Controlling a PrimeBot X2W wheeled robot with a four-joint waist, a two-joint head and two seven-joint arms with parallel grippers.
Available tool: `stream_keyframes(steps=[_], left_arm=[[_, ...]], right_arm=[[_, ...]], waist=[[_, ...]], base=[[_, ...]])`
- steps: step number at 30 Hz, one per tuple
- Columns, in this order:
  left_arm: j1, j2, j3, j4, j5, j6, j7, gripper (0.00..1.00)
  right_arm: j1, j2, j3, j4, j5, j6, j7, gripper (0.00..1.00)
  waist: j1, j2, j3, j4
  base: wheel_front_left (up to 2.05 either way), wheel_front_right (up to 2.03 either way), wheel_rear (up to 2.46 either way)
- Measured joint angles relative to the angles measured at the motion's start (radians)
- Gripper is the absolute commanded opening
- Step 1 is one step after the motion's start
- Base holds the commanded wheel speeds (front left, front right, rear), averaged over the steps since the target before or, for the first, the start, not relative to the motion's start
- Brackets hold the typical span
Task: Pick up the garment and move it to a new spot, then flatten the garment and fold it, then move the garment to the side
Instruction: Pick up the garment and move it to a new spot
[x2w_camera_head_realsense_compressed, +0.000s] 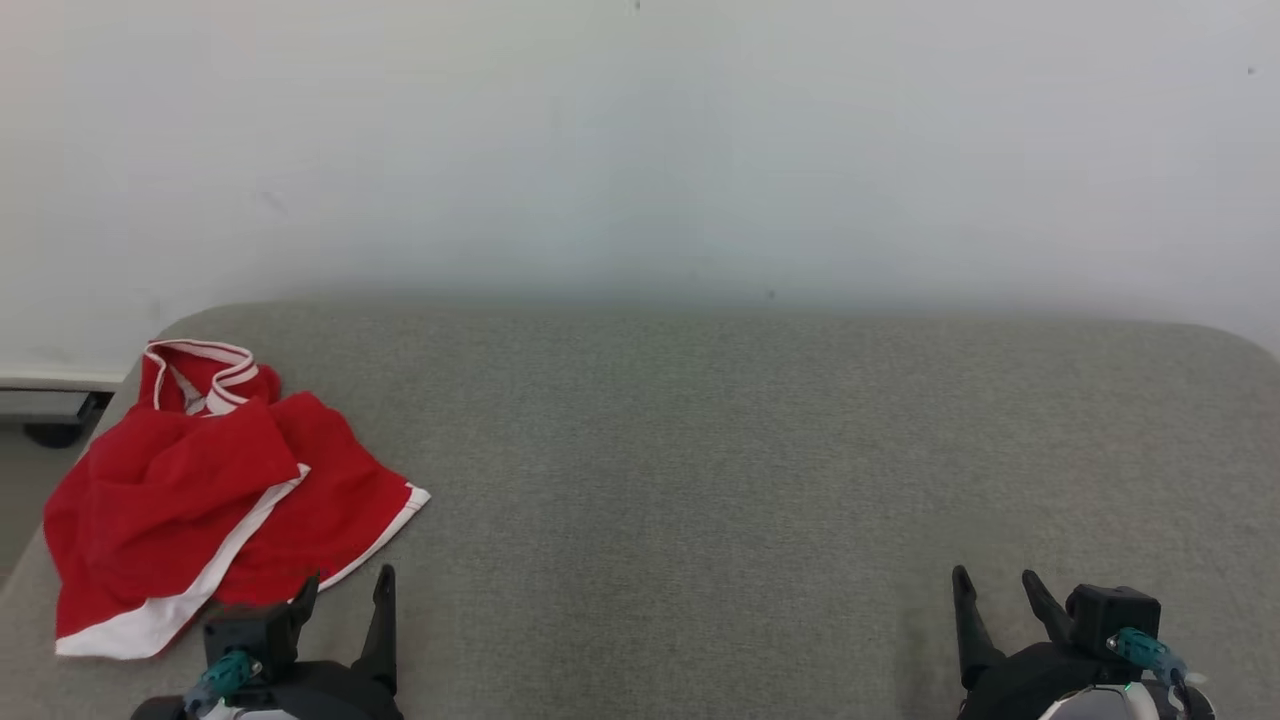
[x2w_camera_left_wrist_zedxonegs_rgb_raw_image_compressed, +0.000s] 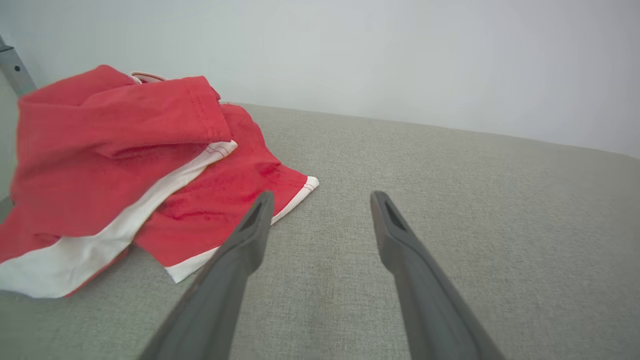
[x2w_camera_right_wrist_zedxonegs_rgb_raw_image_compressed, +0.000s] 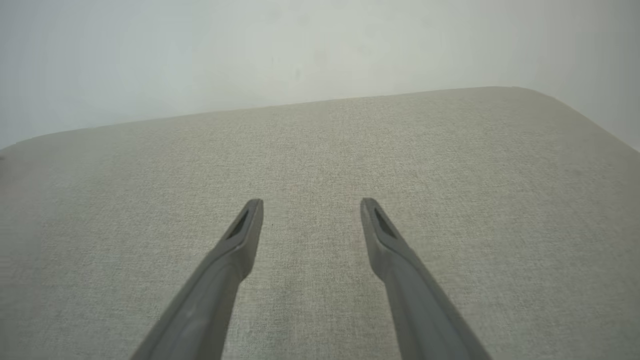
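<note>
Okay, I've got the red garment (x2w_camera_head_realsense_compressed: 200, 500) on my head camera, crumpled at the left of the frame, right by the left edge of the grey cushion (x2w_camera_head_realsense_compressed: 700, 480). White trim runs along its hems, and a white-edged opening sits at its top end, toward the wall (x2w_camera_head_realsense_compressed: 640, 150).

My left gripper (x2w_camera_head_realsense_compressed: 348, 577) is at the lower left, jaws wide apart, nothing between them. One fingertip pokes up just at the garment's lower hem, the other is over bare cushion to the right of it.

From the left wrist, the garment fills the left half of the frame, piled in loose folds. The left-hand finger crosses in front of its white-trimmed corner. I can't tell whether it's touching the cloth or just above it. The gap between the jaws opens onto plain cushion, just to the right of that corner.

The right gripper (x2w_camera_head_realsense_compressed: 995, 575) is at the lower right of the head view, well apart from the garment. Its jaws are spread too and empty, with bare cushion ahead of them in the right wrist view.
</note>
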Motion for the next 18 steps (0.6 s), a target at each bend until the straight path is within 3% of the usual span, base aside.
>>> stream_keyframes(steps=[18], left_arm=[[0.003,0.002,0.019,-0.040,0.029,0.000,0.042,1.00]], right_arm=[[-0.005,0.029,0.002,-0.023,-0.010,0.000,0.034,1.00]], waist=[[0.0000,0.0000,0.016,0.249]], base=[[0.00,0.00,0.00]])
